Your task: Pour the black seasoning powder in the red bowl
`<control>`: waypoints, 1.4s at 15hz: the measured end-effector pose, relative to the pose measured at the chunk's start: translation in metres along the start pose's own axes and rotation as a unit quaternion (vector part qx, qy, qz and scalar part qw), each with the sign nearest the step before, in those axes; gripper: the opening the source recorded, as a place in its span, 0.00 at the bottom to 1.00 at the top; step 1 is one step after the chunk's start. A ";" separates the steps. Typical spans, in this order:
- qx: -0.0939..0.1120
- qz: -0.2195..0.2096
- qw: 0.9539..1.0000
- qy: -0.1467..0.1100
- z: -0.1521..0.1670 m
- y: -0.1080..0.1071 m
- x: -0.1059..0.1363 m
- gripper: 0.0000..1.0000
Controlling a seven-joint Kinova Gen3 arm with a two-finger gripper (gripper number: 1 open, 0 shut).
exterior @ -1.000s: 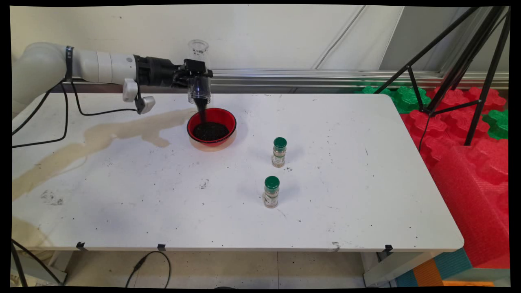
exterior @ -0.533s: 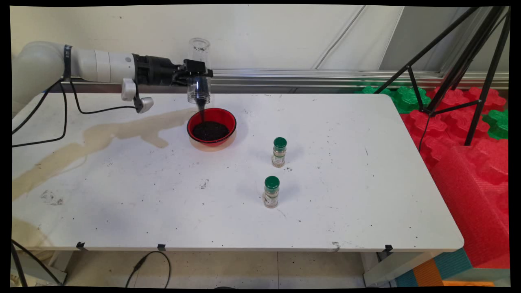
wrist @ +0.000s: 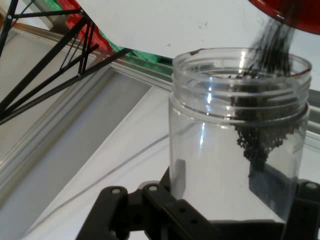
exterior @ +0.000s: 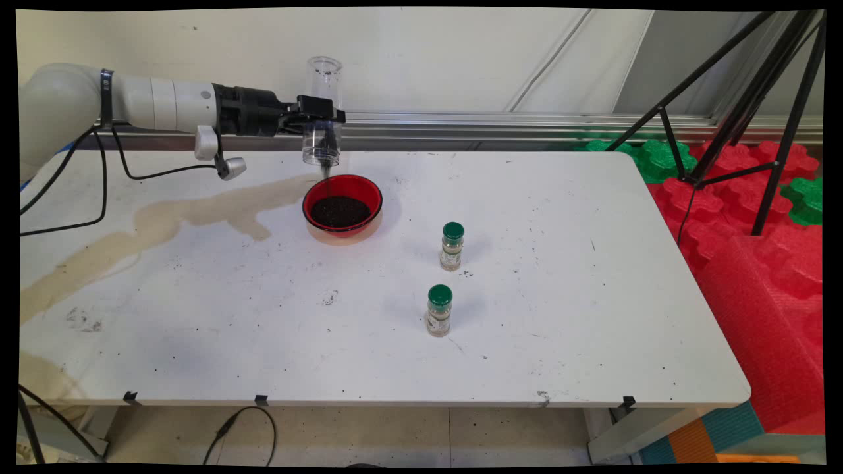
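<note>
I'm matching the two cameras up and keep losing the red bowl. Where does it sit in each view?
Main view: the red bowl stands on the table's far left-centre, holding dark grains, right under the upturned clear jar held by the gripper.
Hand view: only a sliver of the red bowl shows, at the top right corner, beyond the jar's mouth.
Shared landmark: the clear jar, with dark grains falling from its mouth towards the bowl.

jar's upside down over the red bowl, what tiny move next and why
Probably hold the gripper in place a moment: the clear jar is inverted above the red bowl, a thin dark stream is falling, and grains cling inside the jar, so it does not look fully empty.
</note>
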 end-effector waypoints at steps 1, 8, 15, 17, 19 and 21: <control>0.001 0.007 1.000 0.000 0.000 -0.001 0.000 0.00; 0.007 0.037 0.999 -0.002 -0.004 -0.007 -0.001 0.00; 0.017 0.075 0.997 -0.002 -0.007 -0.013 -0.002 0.00; 0.019 0.086 0.996 -0.003 -0.009 -0.014 -0.002 0.00; 0.021 0.093 0.995 -0.003 -0.009 -0.015 -0.002 0.00; 0.024 0.103 0.994 -0.004 -0.011 -0.017 -0.002 0.00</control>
